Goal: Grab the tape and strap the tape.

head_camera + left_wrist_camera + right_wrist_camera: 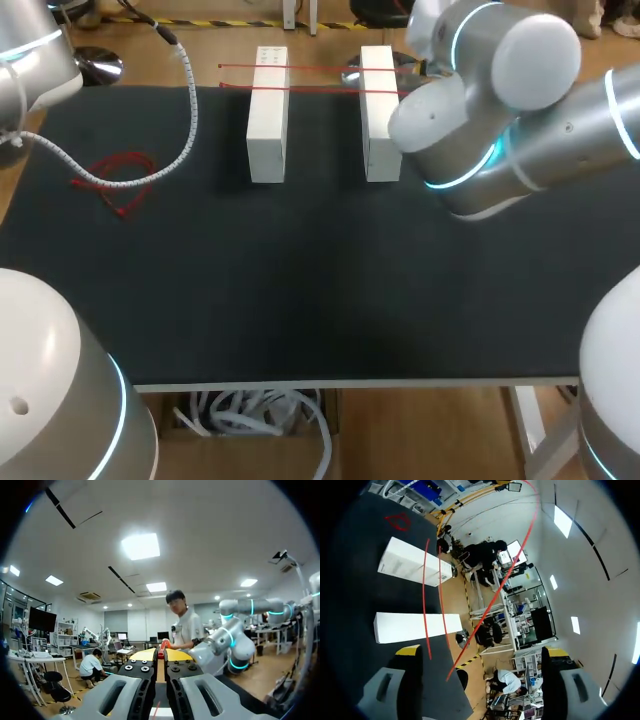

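Black matting (300, 290) covers the table and carries one white block (267, 115) with a second white block (378, 110) beside it, standing apart and parallel. The red tape (320, 68) runs in two thin strands across the tops of both blocks at their far ends. A loose red coil (122, 178) lies on the mat well apart from them, below a white cable (185, 120) that trails from the left arm. The left gripper (161, 652) points up into the room with its fingers close together and a scrap of red pinched between the yellow tips; I judge it closed on the tape. The right gripper (481, 651) stands wide apart and holds nothing, looking across the blocks, with the strands ahead of it. The hazards are judged as follows. The pinch is narrow, so a sideways pull could slip the tape free. Tension along the strands could drag or tip a block, or slide a strand off its top. The strands are thin, so the open fingers may close on nothing. The cable could snag the coil.
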Available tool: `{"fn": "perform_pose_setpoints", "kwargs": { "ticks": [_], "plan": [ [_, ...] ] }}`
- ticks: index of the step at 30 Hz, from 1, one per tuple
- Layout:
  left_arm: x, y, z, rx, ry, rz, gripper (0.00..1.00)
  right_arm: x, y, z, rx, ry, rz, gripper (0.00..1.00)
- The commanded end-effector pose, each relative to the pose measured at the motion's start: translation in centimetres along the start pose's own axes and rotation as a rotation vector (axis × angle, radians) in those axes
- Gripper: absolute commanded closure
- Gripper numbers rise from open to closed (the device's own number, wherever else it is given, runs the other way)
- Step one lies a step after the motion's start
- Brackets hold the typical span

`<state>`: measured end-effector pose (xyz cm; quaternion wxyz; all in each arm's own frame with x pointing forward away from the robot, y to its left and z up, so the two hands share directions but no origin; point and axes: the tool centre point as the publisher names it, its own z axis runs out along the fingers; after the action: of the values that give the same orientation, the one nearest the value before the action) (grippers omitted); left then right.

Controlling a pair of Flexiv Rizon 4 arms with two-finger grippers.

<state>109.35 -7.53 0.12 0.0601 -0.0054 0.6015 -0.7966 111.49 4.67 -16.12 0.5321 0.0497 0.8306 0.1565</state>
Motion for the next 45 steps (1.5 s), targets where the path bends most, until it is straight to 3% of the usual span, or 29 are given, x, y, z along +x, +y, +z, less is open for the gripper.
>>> {"fn": "perform_pose_setpoints", "kwargs": {
  "ticks": [1, 4, 8, 18, 23, 25, 27, 28, 44, 45],
  "plan": [
    [-0.1, 0.1, 0.0, 0.001, 0.003, 0.000, 1.00, -0.1, 0.0, -0.1, -0.013, -0.005, -0.002, 0.00],
    [-0.1, 0.1, 0.0, 0.001, 0.003, 0.000, 1.00, -0.2, 0.0, -0.4, -0.022, -0.004, 0.022, 0.00],
    [-0.1, 0.1, 0.0, 0.001, 0.003, 0.000, 1.00, -0.7, 0.4, -1.2, -0.104, 0.034, 0.213, 0.00],
    [-0.1, 0.1, 0.0, 0.001, 0.003, 0.000, 1.00, -1.9, 0.3, -3.8, -0.296, 0.139, 0.913, 0.00],
    [-0.1, 0.1, 0.0, 0.001, 0.003, 0.000, 1.00, -1.6, -0.6, -4.2, -0.398, 0.257, 1.426, 0.00],
    [-0.1, 0.1, 0.0, 0.001, 0.003, 0.000, 1.00, -1.7, -0.5, -4.4, -0.469, 0.261, 1.539, 0.00],
    [-0.1, 0.1, 0.0, 0.001, 0.003, 0.000, 1.00, -2.0, -0.1, -4.6, -0.483, 0.293, 1.480, 0.00],
    [-0.1, 0.1, 0.0, 0.001, 0.003, 0.000, 1.00, -2.3, 0.0, -4.5, -0.488, 0.296, 1.377, 0.00],
    [-0.1, 0.1, 0.0, 0.001, 0.003, 0.000, 1.00, -2.3, 0.0, -4.5, -0.488, 0.296, 1.377, 0.00],
    [-0.1, 0.1, 0.0, 0.001, 0.003, 0.000, 1.00, -2.7, 1.0, -4.9, -0.594, 0.217, 1.441, 0.00]
  ]
}}
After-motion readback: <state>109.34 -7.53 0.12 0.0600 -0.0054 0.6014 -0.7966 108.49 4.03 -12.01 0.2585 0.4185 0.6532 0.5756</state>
